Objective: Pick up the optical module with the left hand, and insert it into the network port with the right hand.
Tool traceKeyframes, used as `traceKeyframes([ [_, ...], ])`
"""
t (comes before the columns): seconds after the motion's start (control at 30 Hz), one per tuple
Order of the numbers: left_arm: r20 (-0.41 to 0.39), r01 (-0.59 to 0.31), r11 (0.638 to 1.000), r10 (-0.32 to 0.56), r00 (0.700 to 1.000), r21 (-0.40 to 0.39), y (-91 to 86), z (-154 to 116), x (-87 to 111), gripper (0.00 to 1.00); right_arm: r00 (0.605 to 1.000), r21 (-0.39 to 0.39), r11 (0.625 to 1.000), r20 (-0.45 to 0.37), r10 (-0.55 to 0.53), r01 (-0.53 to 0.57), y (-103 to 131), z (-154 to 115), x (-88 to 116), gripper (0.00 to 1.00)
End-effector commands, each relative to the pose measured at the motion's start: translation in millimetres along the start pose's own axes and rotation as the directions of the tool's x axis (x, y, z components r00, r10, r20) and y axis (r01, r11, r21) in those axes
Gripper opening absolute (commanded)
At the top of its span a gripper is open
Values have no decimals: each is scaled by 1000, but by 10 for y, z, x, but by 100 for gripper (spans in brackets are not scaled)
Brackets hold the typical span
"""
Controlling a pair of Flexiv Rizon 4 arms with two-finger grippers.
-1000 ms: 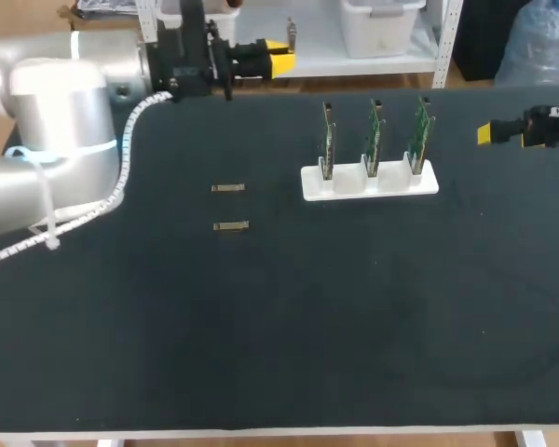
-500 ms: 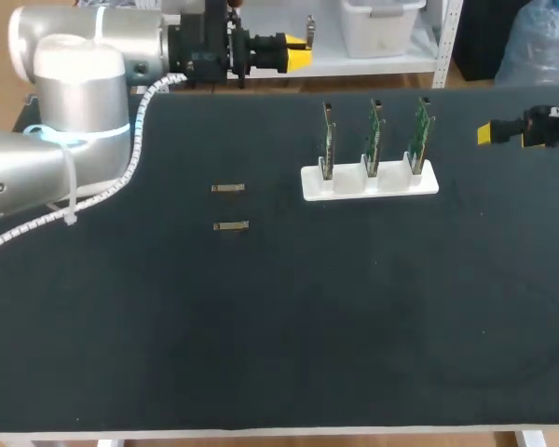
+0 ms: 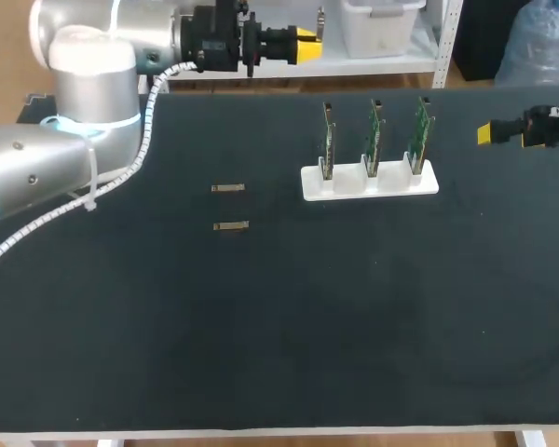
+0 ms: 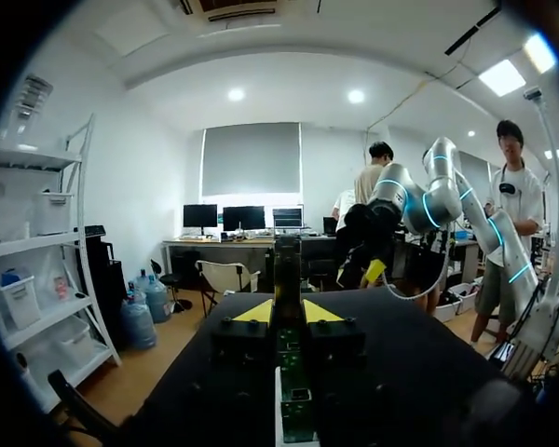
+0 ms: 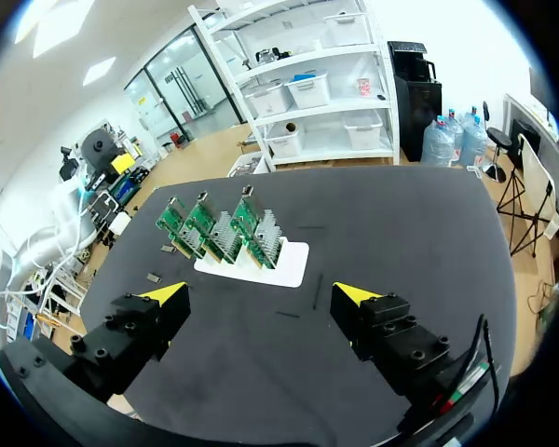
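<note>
A black matte table (image 3: 261, 354) fills the head view. Left of centre, two small grey metal optical modules lie flat, one behind the other and slightly apart: the nearer module (image 3: 231, 225) and the farther module (image 3: 228, 188). Neither is touched by a gripper.

Right of centre in the upper half stands a white plastic holder (image 3: 370, 182) with three green circuit boards (image 3: 374, 140) upright in its slots, side by side.

At the right edge of the frame, level with the boards, is the right gripper (image 5: 261, 293). Its own wrist view shows the two yellow-tipped fingers spread wide with nothing between them; the white holder sits on the table ahead of it, well apart.

Farthest away, at the top of the frame above the table's back edge, the silver left arm comes in from the upper left. The left gripper (image 3: 306, 45) points toward the right. Its yellow tips are pressed in on a third slim grey optical module (image 4: 287, 265), which stands upright between them, pinched from both sides.
</note>
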State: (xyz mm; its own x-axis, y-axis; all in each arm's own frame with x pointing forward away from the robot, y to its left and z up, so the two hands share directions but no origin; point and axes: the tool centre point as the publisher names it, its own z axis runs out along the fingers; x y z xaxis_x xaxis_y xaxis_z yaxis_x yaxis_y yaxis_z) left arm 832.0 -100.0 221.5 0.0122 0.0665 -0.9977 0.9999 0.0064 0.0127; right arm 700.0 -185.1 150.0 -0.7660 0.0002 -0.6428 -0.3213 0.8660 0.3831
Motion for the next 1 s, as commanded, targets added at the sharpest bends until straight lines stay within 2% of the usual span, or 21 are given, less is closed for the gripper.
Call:
traceKeyframes([
  [0.03, 16, 11, 1000, -11, 1000, -11, 20, 28, 14, 0, 1000, 0, 1000, 0, 0, 0, 0, 0, 0, 100],
  [0.53, 8, 32, 997, -31, 999, -71, -62, -4, 57, 0, 1000, 0, 1000, 0, 0, 0, 0, 0, 0, 100],
  [1.0, 42, 67, 991, -63, 997, -115, -26, 1, 27, 0, 1000, 0, 1000, 0, 0, 0, 0, 0, 0, 100],
])
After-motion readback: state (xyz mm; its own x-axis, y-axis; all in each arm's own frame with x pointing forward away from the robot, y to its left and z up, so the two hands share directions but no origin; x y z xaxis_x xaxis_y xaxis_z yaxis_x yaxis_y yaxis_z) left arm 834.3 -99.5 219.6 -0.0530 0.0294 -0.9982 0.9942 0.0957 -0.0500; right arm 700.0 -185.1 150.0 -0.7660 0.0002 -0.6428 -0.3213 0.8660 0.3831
